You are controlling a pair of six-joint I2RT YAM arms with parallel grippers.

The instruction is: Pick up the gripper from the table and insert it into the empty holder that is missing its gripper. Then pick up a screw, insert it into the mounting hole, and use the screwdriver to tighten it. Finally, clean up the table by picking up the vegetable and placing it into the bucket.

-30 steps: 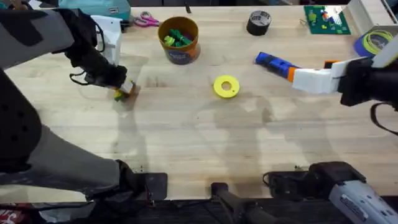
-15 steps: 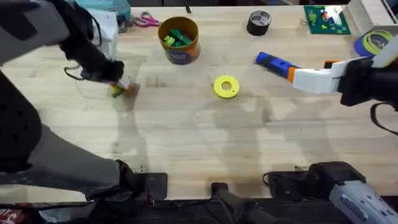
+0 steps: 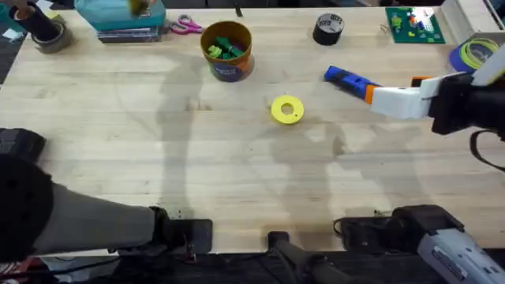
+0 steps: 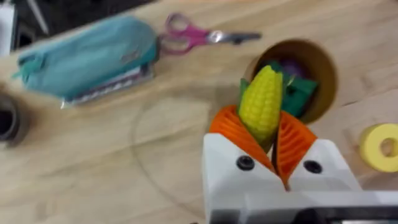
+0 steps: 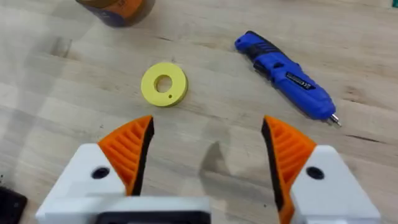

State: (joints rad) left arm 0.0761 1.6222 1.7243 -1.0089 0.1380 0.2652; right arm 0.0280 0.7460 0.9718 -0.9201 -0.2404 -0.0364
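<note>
In the left wrist view the left gripper (image 4: 268, 140) clamps the vegetable (image 4: 261, 102) between orange pads, in front of the bucket (image 4: 324, 65). Overhead, the bucket (image 3: 226, 50) stands at upper centre of the pale wooden table (image 3: 237, 173). The right gripper (image 5: 205, 152) is spread wide, the screwdriver (image 5: 286, 74) lying beyond it.

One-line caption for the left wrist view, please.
Left gripper holds the yellow toy vegetable between orange pads, left of the bucket, scissors and teal pouch beyond.

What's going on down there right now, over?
Left gripper shut on small yellow toy corn, up to the left of the round brown bucket. Right gripper open, empty, near blue pen-shaped screwdriver. Nothing blocking the bucket.
</note>
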